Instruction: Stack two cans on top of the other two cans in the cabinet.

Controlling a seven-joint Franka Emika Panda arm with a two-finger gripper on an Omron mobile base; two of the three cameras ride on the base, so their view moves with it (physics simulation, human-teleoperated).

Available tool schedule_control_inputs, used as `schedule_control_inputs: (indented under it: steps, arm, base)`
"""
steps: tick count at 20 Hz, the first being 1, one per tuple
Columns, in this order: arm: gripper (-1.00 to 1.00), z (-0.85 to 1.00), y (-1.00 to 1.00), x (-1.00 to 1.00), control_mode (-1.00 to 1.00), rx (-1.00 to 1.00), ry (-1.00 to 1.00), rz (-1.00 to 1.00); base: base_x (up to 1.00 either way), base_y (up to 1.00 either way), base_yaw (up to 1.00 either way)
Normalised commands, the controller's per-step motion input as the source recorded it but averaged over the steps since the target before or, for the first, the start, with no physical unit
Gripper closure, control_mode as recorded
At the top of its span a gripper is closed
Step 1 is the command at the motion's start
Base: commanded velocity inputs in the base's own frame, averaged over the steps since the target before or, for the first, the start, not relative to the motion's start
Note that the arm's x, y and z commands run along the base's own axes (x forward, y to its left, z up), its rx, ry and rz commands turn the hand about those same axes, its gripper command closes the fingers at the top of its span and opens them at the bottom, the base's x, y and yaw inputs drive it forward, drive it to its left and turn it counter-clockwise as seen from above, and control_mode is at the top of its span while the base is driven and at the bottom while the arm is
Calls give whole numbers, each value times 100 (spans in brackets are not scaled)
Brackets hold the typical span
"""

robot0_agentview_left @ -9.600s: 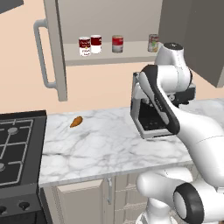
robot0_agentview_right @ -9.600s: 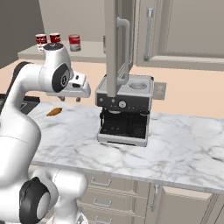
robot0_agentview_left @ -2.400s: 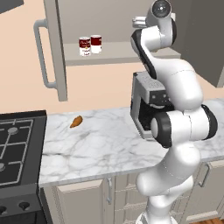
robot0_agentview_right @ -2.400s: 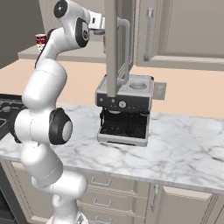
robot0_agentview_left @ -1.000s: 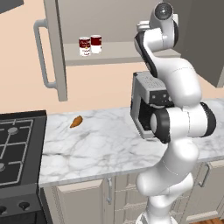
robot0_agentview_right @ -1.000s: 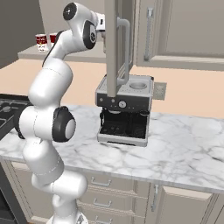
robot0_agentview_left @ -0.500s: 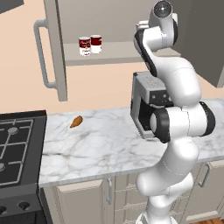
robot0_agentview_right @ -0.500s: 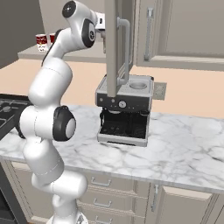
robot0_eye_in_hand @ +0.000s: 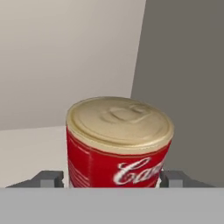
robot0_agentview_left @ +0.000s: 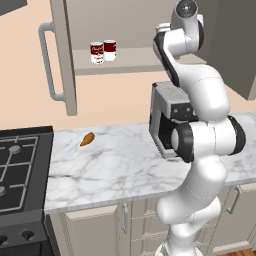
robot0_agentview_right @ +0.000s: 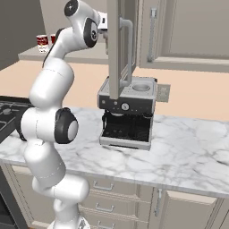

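Two red-and-white cans (robot0_agentview_left: 103,51) stand upright, side by side with a small gap between them, at the left of the cabinet (robot0_agentview_left: 135,59) shelf, its door open. A third red can (robot0_eye_in_hand: 118,142) with a pale lid stands upright near the cabinet's grey side wall, between the gripper's fingertips (robot0_eye_in_hand: 47,178)

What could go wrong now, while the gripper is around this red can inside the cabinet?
The fingertips sit low beside the red can, so a low or off-centre grip might tip it. The grey cabinet wall is close behind, so the can may hit it. Whether the jaws already press cannot be told.
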Motion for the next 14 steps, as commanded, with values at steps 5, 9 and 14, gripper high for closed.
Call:
schedule_control_inputs:
  steps: [5,9,14]
  arm:
    - [-100,-5,3,5,-100,0,0,0]
    - [-100,-8,20,-18,-100,0,0,-9]
    - [-100,-12,24,-25,-100,0,0,-12]
  base:
    - [0,0,0]
    - [0,0,0]
    - [0,0,0]
